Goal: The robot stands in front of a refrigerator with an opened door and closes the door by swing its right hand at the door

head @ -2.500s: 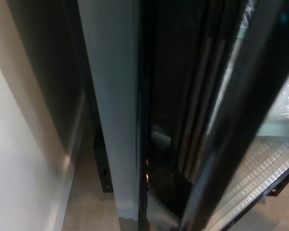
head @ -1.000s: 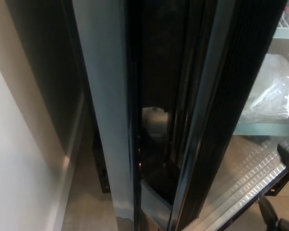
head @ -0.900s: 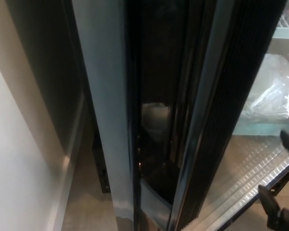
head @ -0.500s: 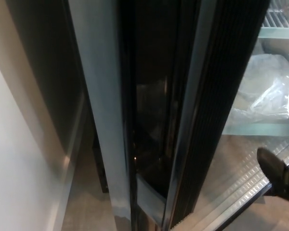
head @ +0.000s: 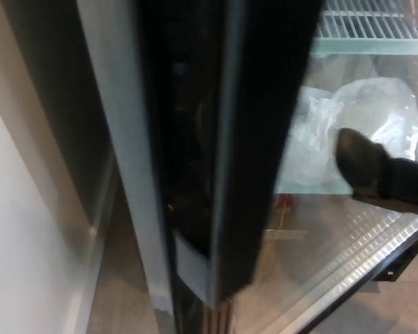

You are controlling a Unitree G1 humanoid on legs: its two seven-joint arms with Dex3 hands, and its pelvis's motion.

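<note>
No text, label or number can be read anywhere.

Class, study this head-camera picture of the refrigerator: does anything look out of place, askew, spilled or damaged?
Only the refrigerator door stands ajar, showing a clear plastic bag on a shelf. The right robot hand is raised in front of the opening. Nothing looks spilled or broken.

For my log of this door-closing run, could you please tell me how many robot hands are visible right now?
1: the right robot hand reaches in from the right edge, in front of the refrigerator's open interior. The left is out of view.
</note>
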